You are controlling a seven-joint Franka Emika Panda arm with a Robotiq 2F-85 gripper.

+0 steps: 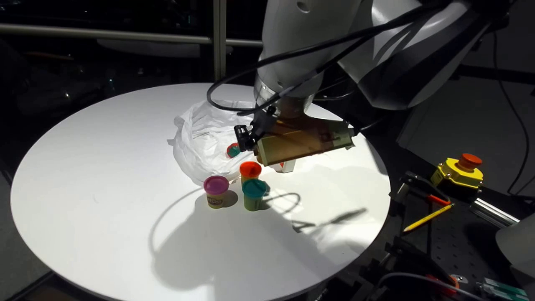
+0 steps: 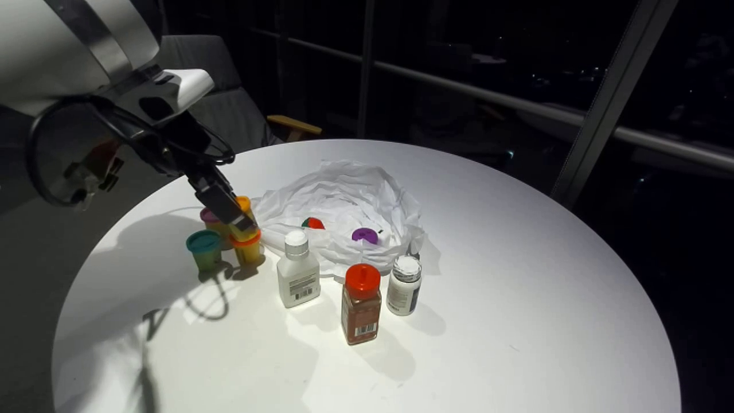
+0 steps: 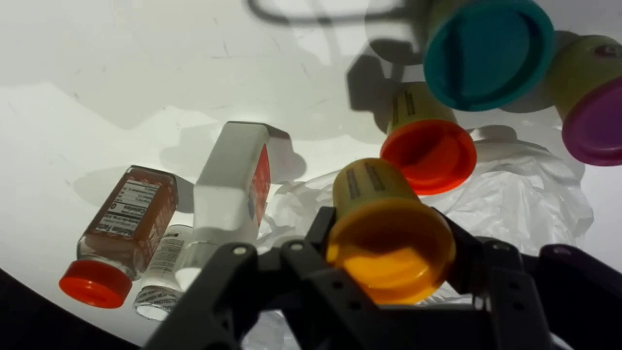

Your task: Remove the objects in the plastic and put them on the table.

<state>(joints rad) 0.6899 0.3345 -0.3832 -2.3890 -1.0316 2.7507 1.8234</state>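
My gripper is shut on a yellow tub with a yellow-orange lid, held tilted in the wrist view. In an exterior view the held tub is above the table near the bag's edge, partly behind a finger. The open white plastic bag lies on the table. Inside it are a red-and-green item and a purple item. Tubs with a teal lid, a purple lid and an orange-red lid stand upright on the table beside the bag.
A white bottle, a red-capped spice jar and a small white-capped bottle stand on the round white table beside the bag. A yellow emergency-stop box is off the table's side.
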